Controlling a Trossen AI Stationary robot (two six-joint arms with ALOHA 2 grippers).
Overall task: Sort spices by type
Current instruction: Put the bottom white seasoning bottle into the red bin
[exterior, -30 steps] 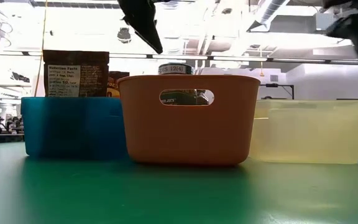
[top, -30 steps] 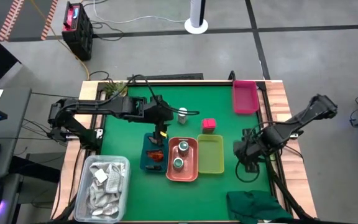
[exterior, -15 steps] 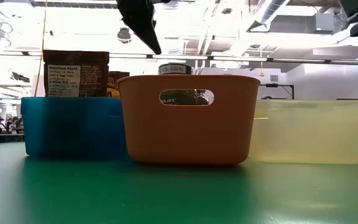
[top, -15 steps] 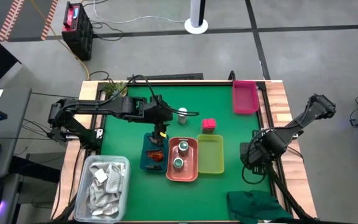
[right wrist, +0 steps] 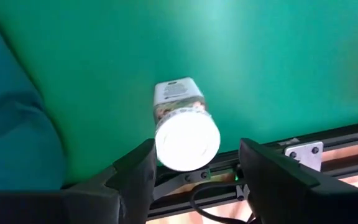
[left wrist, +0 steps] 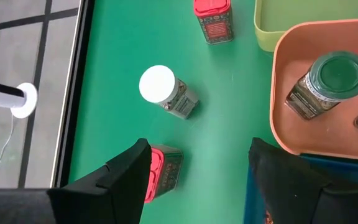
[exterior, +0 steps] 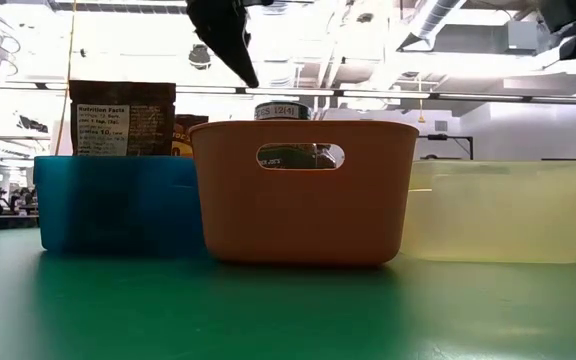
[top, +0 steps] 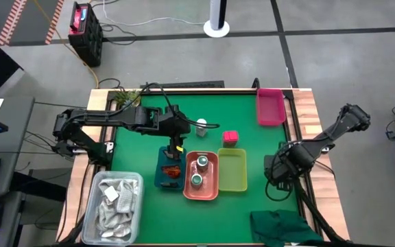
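Note:
My left gripper (top: 177, 142) (left wrist: 194, 180) is open and empty, hovering over the far end of the blue tray (top: 160, 180), which holds dark brown-orange packets (top: 171, 169) (exterior: 122, 117). A pink cube box (left wrist: 164, 176) stands below it, by one finger. A white-lidded jar (top: 201, 125) (left wrist: 166, 93) and a second pink box (top: 230, 138) (left wrist: 213, 18) stand on the mat. Two green-lidded jars (top: 199, 171) stand in the orange tray (top: 212, 192). My right gripper (top: 278, 171) (right wrist: 194, 180) is open above another white-lidded jar (right wrist: 185, 134), which stands by the table's right edge.
An empty yellow-green tray (top: 232, 171) stands right of the orange tray. A pink tray (top: 270, 106) lies at the far right. A clear bin of white sachets (top: 114, 199) stands at the near left. A dark green cloth (top: 283, 226) lies at the near right.
My right gripper has moved a little toward the table's right edge and still shows in the low view's top right corner. My left gripper has kept still.

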